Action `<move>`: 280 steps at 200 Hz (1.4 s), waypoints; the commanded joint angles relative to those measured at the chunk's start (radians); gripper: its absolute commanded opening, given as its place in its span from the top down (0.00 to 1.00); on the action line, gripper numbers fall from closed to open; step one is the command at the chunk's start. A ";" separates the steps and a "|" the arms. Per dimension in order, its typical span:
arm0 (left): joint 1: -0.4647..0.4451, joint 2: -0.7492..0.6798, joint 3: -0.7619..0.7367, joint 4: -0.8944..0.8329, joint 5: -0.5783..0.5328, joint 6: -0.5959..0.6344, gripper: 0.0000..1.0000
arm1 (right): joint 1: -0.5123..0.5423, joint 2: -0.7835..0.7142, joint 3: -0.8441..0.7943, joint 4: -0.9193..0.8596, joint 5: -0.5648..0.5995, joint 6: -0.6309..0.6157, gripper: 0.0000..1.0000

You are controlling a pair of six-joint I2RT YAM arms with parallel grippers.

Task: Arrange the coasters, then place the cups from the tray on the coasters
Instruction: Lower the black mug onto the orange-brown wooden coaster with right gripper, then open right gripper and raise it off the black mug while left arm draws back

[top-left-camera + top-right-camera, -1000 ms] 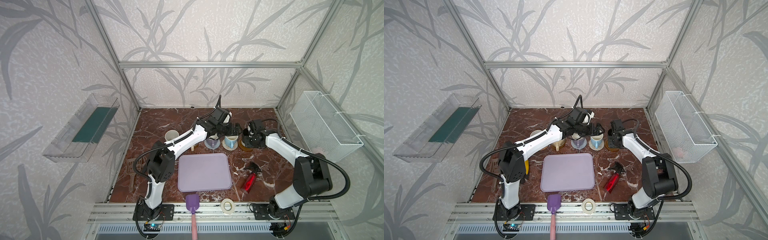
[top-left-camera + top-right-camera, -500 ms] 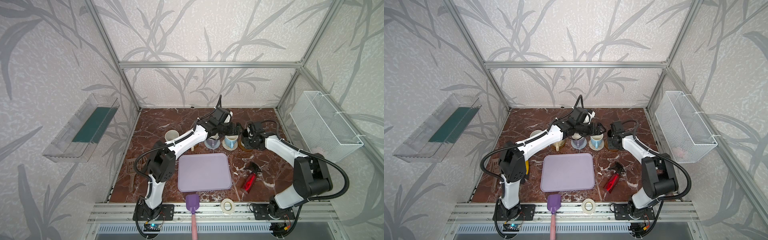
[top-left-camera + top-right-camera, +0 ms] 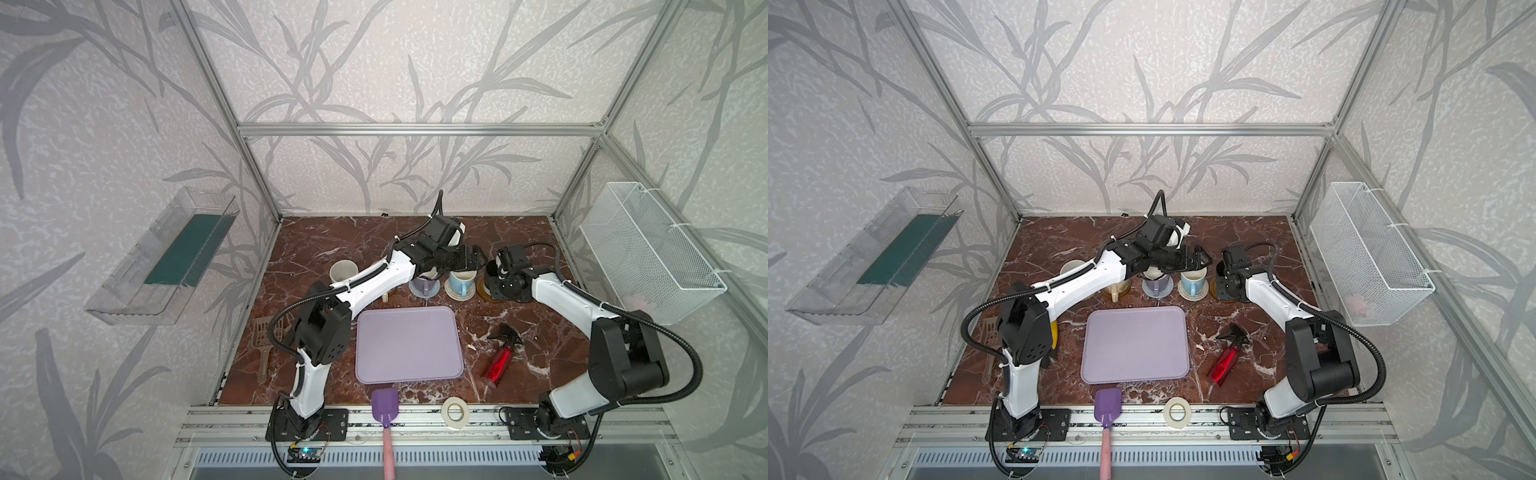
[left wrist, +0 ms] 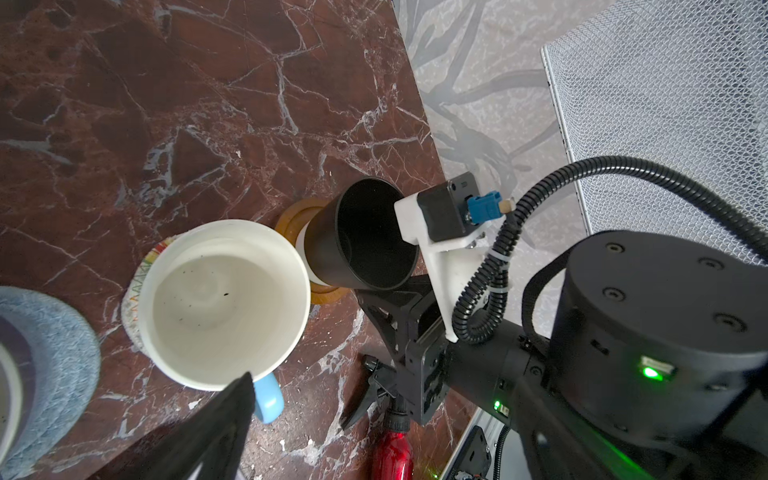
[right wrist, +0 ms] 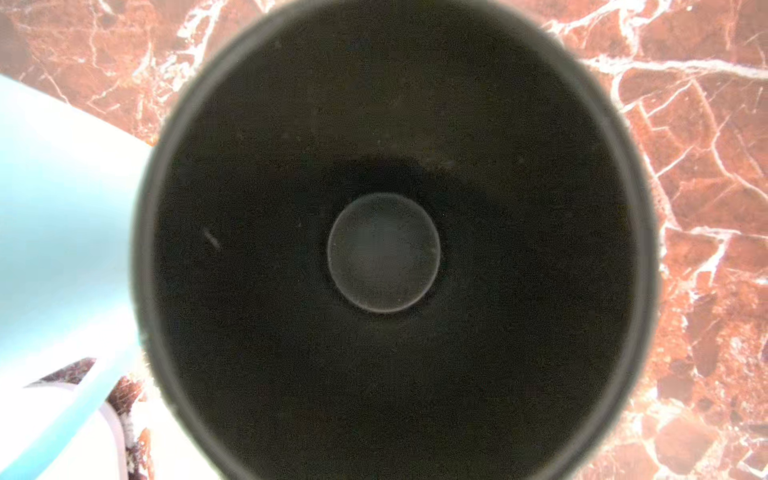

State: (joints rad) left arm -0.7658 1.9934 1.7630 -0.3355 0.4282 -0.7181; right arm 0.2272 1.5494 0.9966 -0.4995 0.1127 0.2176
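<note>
black and pressed together, the jaws of the right gripper (image 4: pixel 376 301) sit at the side of the black cup (image 4: pixel 365 241). it looks like they pinch the handle, but the handle is hidden, so that is my guess. the right wrist view looks right down into it. the cup is over the amber-brown coaster (image 4: pixel 296 214), at the right end of the row. i cannot tell if its bottom rests on the coaster or hangs just above.

just beside it stands the light blue cup (image 4: pixel 224 303) on the beige coaster (image 4: pixel 134 291). the left gripper (image 3: pixel 473 259) hangs above that cup with its jaws wide apart and nothing in them. next along, the lilac cup (image 3: pixel 424 286) stands on the grey-blue coaster (image 4: pixel 50 332). the cream-yellow cup (image 3: pixel 1115 291) and the white cup (image 3: pixel 343 270) are further left; i cannot see what is under them. the tray (image 3: pixel 409 345) in front has no cups on it.

so i think this is the last cup going down. next, the right gripper should set the cup flat in the middle of the coaster, let go slowly, and pull away from the blue cup, not toward it, so nothing gets bumped.
</note>
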 commanded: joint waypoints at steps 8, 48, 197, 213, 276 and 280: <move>-0.004 -0.019 -0.021 0.026 -0.001 -0.007 0.01 | -0.005 -0.030 -0.030 0.010 0.011 0.014 0.95; -0.004 -0.022 -0.023 0.032 0.001 -0.011 0.01 | -0.005 -0.018 -0.046 0.018 -0.001 0.010 0.85; -0.002 -0.134 -0.075 0.014 -0.038 0.001 0.01 | -0.005 -0.206 -0.022 -0.041 -0.007 0.041 0.36; -0.002 -0.196 -0.102 -0.014 -0.065 0.030 0.01 | -0.005 -0.273 -0.023 -0.063 -0.015 0.048 0.32; 0.040 -0.643 -0.610 0.068 -0.498 0.309 0.01 | -0.003 -0.606 -0.193 0.003 -0.014 0.051 0.01; 0.051 -0.670 -0.641 0.077 -0.503 0.322 0.01 | -0.003 -0.626 -0.213 0.019 -0.016 0.042 0.01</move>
State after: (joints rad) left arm -0.7555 1.4513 1.2972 -0.3107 0.1154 -0.5308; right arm 0.2272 1.0218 0.8799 -0.5251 0.0956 0.2653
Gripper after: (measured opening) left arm 0.993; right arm 0.990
